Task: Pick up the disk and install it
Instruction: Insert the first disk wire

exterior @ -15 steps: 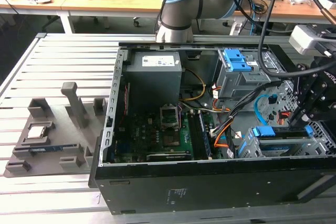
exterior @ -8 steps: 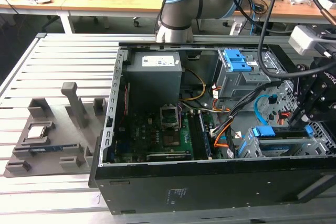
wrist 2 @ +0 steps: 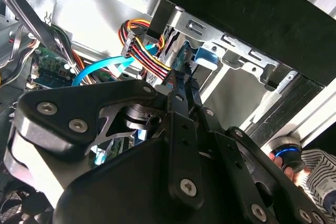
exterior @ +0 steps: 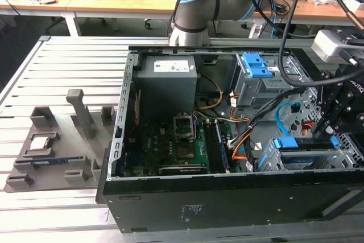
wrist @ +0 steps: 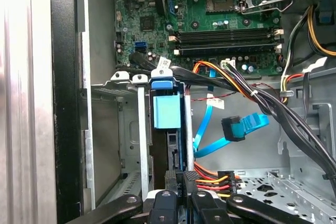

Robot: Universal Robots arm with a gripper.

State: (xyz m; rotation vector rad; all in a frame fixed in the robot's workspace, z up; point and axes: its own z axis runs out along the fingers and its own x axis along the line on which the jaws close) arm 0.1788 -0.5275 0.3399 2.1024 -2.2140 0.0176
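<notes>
The disk (exterior: 304,144) stands on edge in the drive bay (exterior: 273,160) at the front corner of the open computer case, on the exterior view's right. Its blue rails show along its upper edge. My gripper (exterior: 322,132) reaches down from above and is shut on the disk's thin edge. In the first wrist view the disk's blue rail end (wrist: 167,112) sits between the bay's metal walls (wrist: 143,140), and my gripper (wrist: 180,180) clamps the disk's near end. In the second wrist view my gripper (wrist 2: 181,90) pinches the disk just behind its blue rail (wrist 2: 206,57).
A bundle of cables (wrist: 247,90) and a blue data cable (wrist: 236,128) lie beside the bay. A grey cage with a blue latch (exterior: 256,68) stands behind it. A grey fixture tray (exterior: 51,152) with a small silver chip (exterior: 40,142) lies outside the case. A hand (wrist 2: 287,165) is nearby.
</notes>
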